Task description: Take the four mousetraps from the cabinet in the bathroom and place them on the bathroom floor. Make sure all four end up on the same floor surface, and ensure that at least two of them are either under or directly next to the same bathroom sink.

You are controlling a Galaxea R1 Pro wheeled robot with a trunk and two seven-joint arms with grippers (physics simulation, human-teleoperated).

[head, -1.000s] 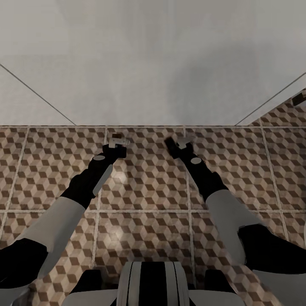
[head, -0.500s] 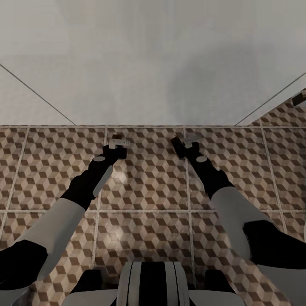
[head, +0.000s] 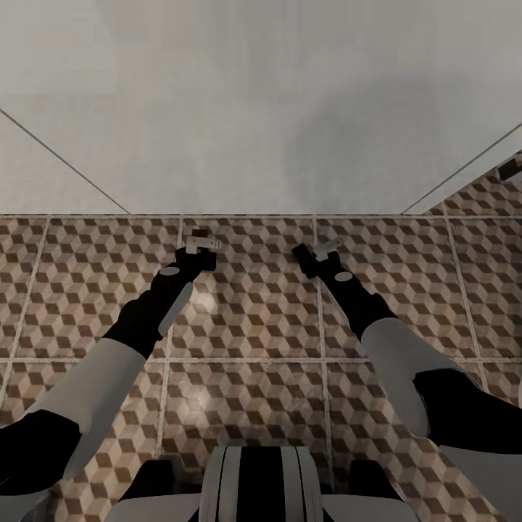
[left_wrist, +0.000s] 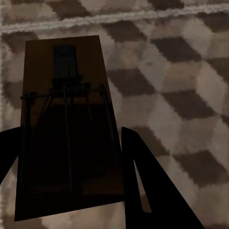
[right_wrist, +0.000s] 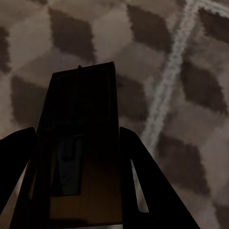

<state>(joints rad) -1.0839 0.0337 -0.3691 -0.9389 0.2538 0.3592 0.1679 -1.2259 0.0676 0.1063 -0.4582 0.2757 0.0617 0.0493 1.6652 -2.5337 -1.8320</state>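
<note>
Both arms reach forward low over the bathroom floor (head: 246,319), close to the base of the wall. My left gripper (head: 201,243) is shut on a mousetrap (left_wrist: 67,129), a brown wooden board with dark wire parts that lies between its two dark fingers (left_wrist: 148,186). My right gripper (head: 320,250) is shut on a second mousetrap (right_wrist: 81,152), held lengthwise between its fingers (right_wrist: 143,181). Under both traps lies the cube-patterned tile. I cannot tell whether either board touches the floor.
A plain white wall (head: 261,109) rises just beyond the grippers. A small dark object (head: 511,168) sits at the far right edge by the wall corner. My own base (head: 261,486) fills the bottom of the head view.
My right arm has shifted slightly to the right, and its gripper has turned a little with the trap. The left arm has not moved.
</note>
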